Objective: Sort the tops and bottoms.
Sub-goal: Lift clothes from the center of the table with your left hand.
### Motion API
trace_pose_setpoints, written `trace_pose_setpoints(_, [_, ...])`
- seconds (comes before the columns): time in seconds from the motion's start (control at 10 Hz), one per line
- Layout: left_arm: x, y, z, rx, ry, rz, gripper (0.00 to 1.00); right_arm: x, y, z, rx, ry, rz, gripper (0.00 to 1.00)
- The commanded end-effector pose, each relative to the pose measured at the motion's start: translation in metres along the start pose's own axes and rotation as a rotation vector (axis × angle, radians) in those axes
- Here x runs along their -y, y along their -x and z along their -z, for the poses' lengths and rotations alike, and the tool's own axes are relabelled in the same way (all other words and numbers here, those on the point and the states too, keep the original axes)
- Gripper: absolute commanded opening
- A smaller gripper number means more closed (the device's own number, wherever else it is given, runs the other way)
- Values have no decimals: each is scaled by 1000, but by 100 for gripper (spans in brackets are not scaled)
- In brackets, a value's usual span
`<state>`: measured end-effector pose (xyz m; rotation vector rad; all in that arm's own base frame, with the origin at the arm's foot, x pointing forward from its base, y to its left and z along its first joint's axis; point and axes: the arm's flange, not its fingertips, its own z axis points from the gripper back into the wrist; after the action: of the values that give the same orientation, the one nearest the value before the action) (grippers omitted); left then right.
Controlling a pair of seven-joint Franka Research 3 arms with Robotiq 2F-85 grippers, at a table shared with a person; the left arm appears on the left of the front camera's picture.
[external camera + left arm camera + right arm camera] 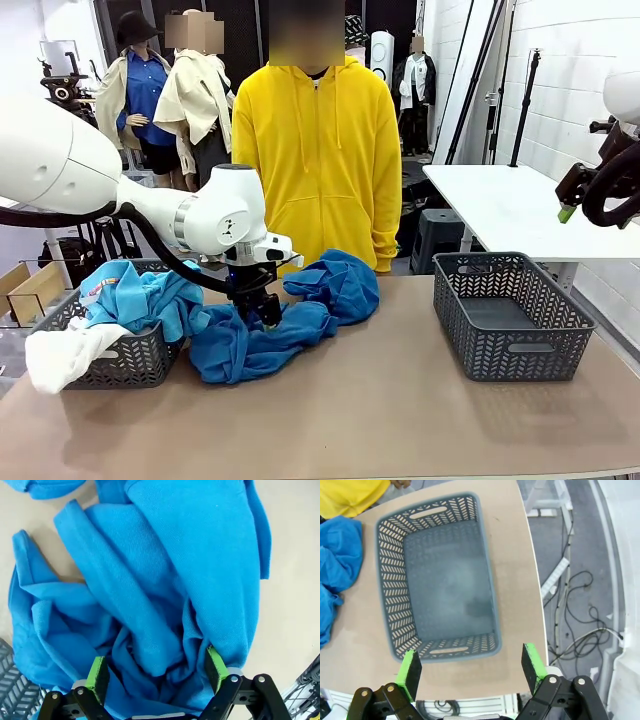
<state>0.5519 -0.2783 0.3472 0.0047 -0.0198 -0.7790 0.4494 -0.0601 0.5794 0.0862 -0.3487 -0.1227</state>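
Note:
A crumpled blue garment (300, 315) lies on the table in front of the person. My left gripper (266, 314) is pressed down into its left part. In the left wrist view the left gripper (157, 672) stands open, its green pads (98, 677) on either side of a bunched fold of the blue garment (165, 580). High at the right edge hangs my right gripper (575, 203), away from the cloth. Seen from its own wrist, the right gripper (471, 667) is open with nothing in it, above the near end of an empty grey basket (445, 580).
A grey basket (130, 362) at the table's left holds a light-blue garment (140, 295) and a white one (65, 355) hanging over its rim. The empty grey basket (510, 350) stands at the right. A person in a yellow hoodie (315, 150) stands at the far side.

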Motion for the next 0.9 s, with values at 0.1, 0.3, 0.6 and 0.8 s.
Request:
trace_pose_setpoints(0.1, [3,-11,9,-60,2,-38,100,-2,3,-1,-5,23,15,100])
trace_pose_setpoints(0.3, [3,-13,16,-68,5,-53,100,-2,3,-1,-5,23,15,100])
trace_pose_setpoints(0.6, [1,-12,27,-73,13,-64,70,-2,3,-1,-5,23,15,100])
trace_pose_setpoints(0.8, [1,-13,27,-66,17,-65,31,-2,3,-1,-5,23,15,100])
